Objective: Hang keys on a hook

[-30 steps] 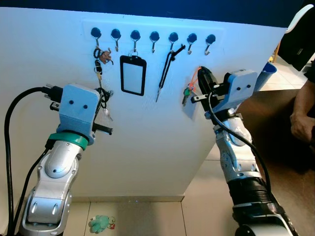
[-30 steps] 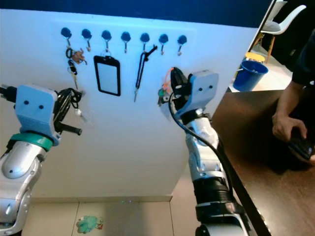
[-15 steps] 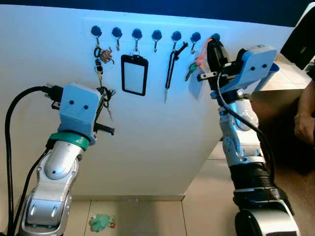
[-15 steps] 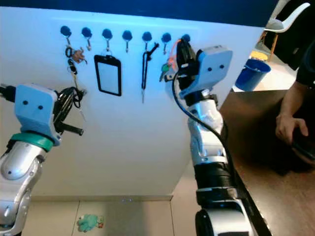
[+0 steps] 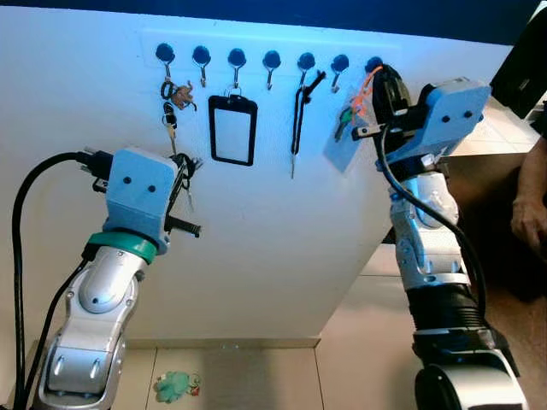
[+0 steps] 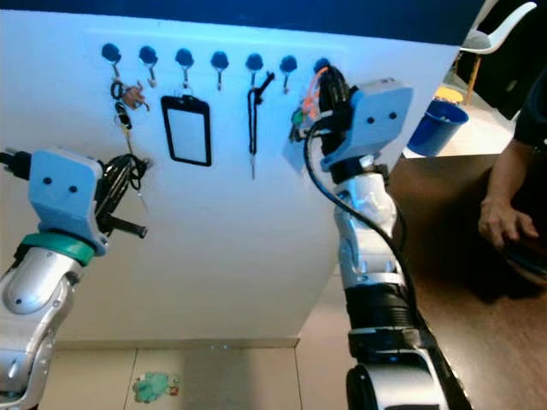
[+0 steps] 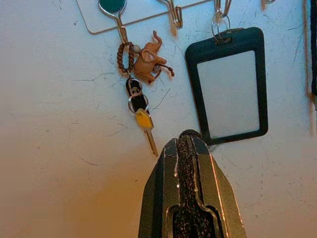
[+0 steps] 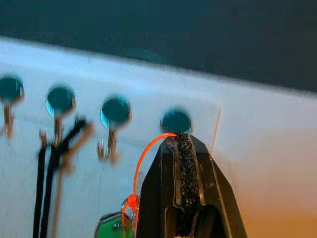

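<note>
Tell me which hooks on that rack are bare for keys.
Bare: the second hook, between the elephant keyring and black badge holder; the fourth hook, between badge holder and black strap; the sixth hook, beside the strap. The end hook is crowded by the right gripper holding the orange-looped keys.

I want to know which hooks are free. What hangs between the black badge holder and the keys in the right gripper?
In the left eye view, a black lanyard hangs between the badge holder and the keys held by the right gripper.

I read this as a lived-in home entryway, white wall [image 5: 256, 256] with key-hook rack [image 5: 265, 58], dark wooden table [image 6: 479, 282], blue bin [image 6: 436, 128], white chair [image 6: 479, 38], tiled floor [image 5: 239, 376].
</note>
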{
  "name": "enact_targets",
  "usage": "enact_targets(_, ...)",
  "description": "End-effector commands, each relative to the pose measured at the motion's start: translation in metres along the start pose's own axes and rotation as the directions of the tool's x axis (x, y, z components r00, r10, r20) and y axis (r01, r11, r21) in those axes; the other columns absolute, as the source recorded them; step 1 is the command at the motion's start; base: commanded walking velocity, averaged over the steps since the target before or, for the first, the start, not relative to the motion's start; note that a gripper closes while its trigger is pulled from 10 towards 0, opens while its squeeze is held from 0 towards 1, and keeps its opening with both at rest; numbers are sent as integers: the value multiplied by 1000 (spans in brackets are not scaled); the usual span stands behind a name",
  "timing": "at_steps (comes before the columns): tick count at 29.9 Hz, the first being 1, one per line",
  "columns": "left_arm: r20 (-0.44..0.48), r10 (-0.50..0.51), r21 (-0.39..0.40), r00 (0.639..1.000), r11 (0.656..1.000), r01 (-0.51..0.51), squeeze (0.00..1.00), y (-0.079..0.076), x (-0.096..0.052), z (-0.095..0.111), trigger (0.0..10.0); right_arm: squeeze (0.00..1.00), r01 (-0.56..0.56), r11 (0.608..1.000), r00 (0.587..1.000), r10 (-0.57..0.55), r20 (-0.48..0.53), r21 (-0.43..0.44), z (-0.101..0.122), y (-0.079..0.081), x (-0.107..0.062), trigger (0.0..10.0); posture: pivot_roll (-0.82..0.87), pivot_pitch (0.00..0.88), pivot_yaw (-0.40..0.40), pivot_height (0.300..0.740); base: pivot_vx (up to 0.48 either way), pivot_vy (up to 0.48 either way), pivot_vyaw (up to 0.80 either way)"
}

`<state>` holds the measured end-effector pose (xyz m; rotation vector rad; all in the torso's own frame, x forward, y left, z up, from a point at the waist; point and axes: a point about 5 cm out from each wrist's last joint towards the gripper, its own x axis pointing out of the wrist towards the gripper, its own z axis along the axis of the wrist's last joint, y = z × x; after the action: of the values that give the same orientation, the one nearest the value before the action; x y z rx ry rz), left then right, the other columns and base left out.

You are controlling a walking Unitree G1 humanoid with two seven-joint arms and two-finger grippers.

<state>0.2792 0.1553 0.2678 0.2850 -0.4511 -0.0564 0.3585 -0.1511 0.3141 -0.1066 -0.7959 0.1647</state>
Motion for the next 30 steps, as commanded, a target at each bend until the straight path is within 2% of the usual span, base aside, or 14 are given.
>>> enact_targets(1,4,-9,0,1000,1000,9,0,-1,-1,0,10000,0,5,1000,1000,-5,-19,-8,-3,-2,-4,10000,181,119,26,740,0,0,0)
enact_targets(4,6,-14,0,1000,1000,14,0,-1,0,1,10000,0,37,998,999,-38,-10,-57,0,-9,-6,10000,173,122,31,740,0,0,0)
enact_targets(11,6,-18,-3,1000,1000,18,0,-3,1,1,10000,0,39,998,999,-39,2,-58,2,-12,-2,10000,171,122,31,740,0,0,0)
enact_targets(15,7,-15,-3,1000,1000,15,0,-3,0,1,10000,0,18,999,1000,-18,12,-32,4,-7,7,10000,181,124,25,740,0,0,0)
enact_targets(22,4,-10,-2,1000,1000,10,0,-2,-1,1,10000,0,-23,1000,1000,22,-3,-18,0,1,12,10000,184,126,25,740,0,0,0)
enact_targets(30,2,-9,-5,1000,1000,9,0,-3,-1,1,10000,0,-120,990,992,117,-50,-72,-8,16,12,10000,184,134,25,740,0,0,0)
